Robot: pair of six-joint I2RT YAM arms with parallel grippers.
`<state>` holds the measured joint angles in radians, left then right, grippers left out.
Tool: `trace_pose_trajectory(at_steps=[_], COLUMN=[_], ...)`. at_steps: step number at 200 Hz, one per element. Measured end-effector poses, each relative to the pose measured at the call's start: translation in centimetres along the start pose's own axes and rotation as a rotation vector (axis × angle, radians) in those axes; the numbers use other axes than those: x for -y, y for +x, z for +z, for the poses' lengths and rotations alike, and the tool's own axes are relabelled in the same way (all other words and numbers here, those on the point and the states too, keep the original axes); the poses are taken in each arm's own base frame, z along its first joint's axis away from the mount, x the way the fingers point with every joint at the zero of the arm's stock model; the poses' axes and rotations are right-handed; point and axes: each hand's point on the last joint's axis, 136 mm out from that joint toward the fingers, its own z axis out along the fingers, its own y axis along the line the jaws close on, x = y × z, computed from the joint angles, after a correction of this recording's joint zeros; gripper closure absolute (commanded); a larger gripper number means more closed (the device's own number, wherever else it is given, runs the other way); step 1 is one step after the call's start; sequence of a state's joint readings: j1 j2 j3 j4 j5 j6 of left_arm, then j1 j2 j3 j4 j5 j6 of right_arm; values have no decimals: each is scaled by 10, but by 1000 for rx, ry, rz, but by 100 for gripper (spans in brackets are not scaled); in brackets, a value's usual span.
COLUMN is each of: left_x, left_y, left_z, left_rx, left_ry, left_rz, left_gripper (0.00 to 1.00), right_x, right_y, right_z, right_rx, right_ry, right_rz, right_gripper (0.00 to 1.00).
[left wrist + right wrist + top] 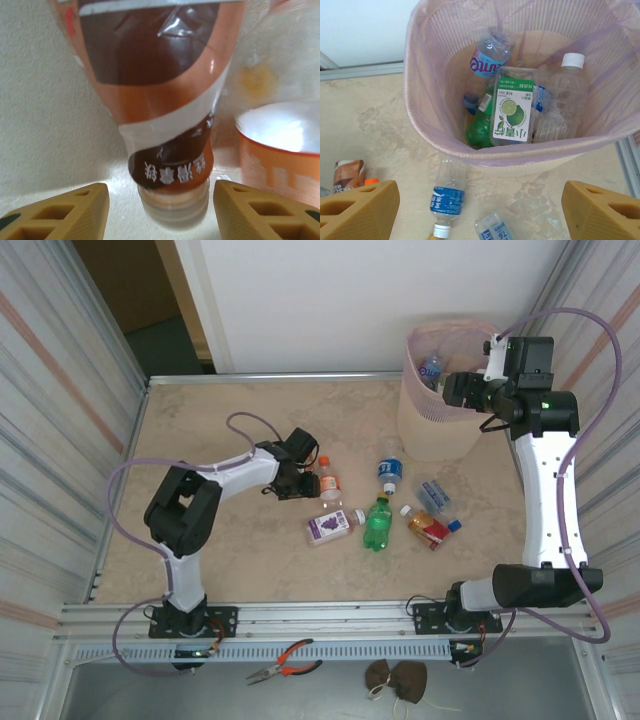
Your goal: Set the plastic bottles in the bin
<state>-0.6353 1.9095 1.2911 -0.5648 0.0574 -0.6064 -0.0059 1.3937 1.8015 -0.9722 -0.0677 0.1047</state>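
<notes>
An orange-and-brown labelled plastic bottle (327, 482) lies on the table, and my left gripper (298, 480) is at its left side. In the left wrist view the bottle's (165, 100) narrow clear end sits between my open fingers (82, 210), with a gap on each side. My right gripper (455, 390) hangs open and empty above the pink bin (425, 425). The bin (435, 75) holds several bottles, among them a lime-labelled one (512, 110). More bottles lie loose on the table: purple-labelled (333, 527), green (378, 523), blue-labelled (390, 472), one red-and-yellow labelled (428, 528).
An orange-labelled clear bottle lies right of the bottle in the left wrist view. A small blue-labelled bottle (434, 495) lies near the bin. Pliers (285, 662) and a brown lump (395, 680) rest on the front ledge. Corrugated walls close both sides.
</notes>
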Motion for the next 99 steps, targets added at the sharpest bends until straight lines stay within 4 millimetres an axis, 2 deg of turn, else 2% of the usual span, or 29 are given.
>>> trace_pose_trajectory(at_steps=[33, 99], left_x=[-5, -10], left_y=[5, 5], left_z=[8, 8], left_rx=[-28, -21], left_ry=[-27, -49], left_rz=[-2, 1], left_gripper=[51, 66], right_x=[0, -2], right_y=[0, -2], right_z=[0, 0], right_rx=[0, 6], right_ry=[-1, -10], right_rz=[0, 0], right_gripper=[17, 18])
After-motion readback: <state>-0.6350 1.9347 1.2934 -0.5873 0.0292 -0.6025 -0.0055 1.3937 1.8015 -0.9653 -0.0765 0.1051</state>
